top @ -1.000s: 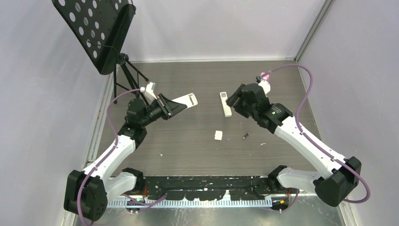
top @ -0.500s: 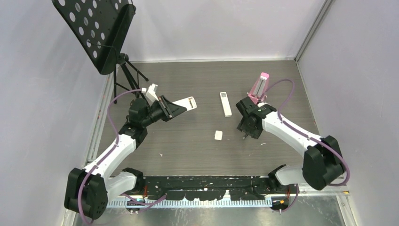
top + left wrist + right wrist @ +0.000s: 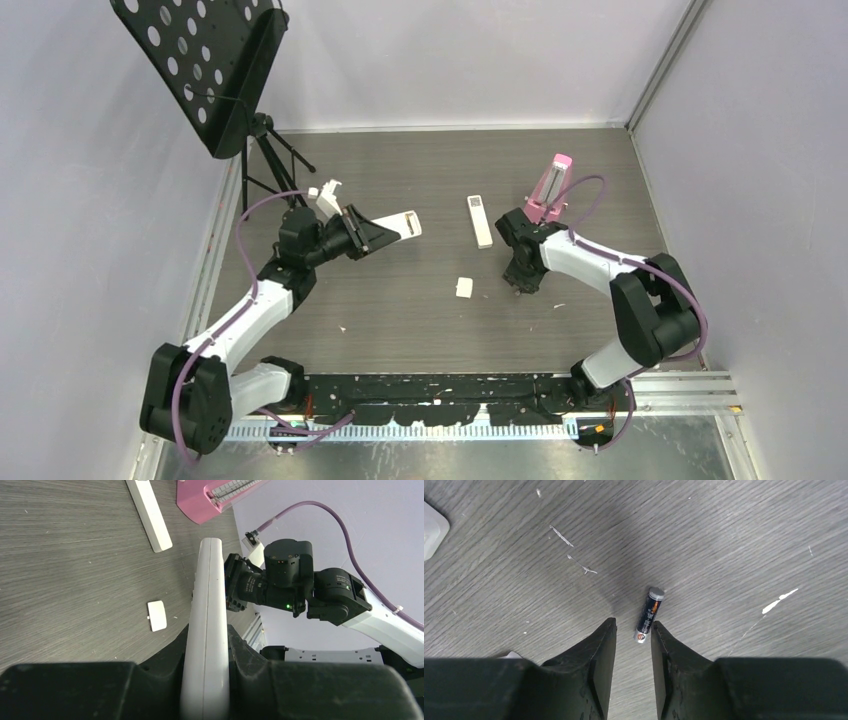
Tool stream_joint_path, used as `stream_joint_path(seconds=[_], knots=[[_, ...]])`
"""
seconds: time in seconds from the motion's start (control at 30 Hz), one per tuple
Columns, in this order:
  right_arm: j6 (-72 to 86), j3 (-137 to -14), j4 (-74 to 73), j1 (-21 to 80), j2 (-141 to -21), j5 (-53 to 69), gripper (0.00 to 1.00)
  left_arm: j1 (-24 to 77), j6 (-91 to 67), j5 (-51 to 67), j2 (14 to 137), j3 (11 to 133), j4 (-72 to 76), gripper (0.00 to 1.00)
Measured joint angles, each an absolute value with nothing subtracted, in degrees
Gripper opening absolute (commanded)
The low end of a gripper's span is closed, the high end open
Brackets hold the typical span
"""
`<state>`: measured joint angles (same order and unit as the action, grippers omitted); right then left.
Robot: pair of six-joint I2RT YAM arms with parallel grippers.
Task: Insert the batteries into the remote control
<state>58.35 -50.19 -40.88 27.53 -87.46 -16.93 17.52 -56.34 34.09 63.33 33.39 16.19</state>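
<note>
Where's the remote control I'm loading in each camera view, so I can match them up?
Top external: remote control left of centre, clamped in the left pincer.
Left wrist: centre, edge-on, rising from the pincer.
Right wrist: not in it.
Shared landmark: small white piece, seen in all three.

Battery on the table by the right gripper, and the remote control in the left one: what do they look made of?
The battery: probably metal under a glossy dark printed wrap; its bare end cap shines silver. The remote control: looks like smooth white moulded plastic, faintly satin, with a fine seam running along its edge.
</note>
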Motion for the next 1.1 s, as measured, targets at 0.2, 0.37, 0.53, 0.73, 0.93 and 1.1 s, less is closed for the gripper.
stream_joint_path(seconds=[0.2,0.37,0.53,0.73,0.93,1.1], knots=[[58.2,-49.0,-38.4,27.1,-89.0,-16.9,0.29,17.5,-56.4,34.8,63.6,33.4,16.6,0.0],[58.2,-48.3,-37.0,26.9,-88.5,-16.7,0.15,17.5,-56.6,35.2,64.2,33.4,16.9,0.0],[57.9,-46.9,-35.5,26.7,-87.3,-16.3,0.03,17.5,-56.8,36.7,66.0,33.4,16.9,0.0],[55.4,-46.7,-35.0,26.5,-86.2,-14.7,0.01,19.1,-57.0,39.6,71.0,33.6,16.8,0.0],[50.4,-46.8,-34.8,26.5,-75.7,-8.6,0.01,23.7,-59.4,44.1,81.0,36.4,19.0,0.0],[46.2,-48.9,-34.3,26.6,-68.4,1.0,0.0,25.9,-64.4,47.9,89.1,36.8,25.8,0.0]])
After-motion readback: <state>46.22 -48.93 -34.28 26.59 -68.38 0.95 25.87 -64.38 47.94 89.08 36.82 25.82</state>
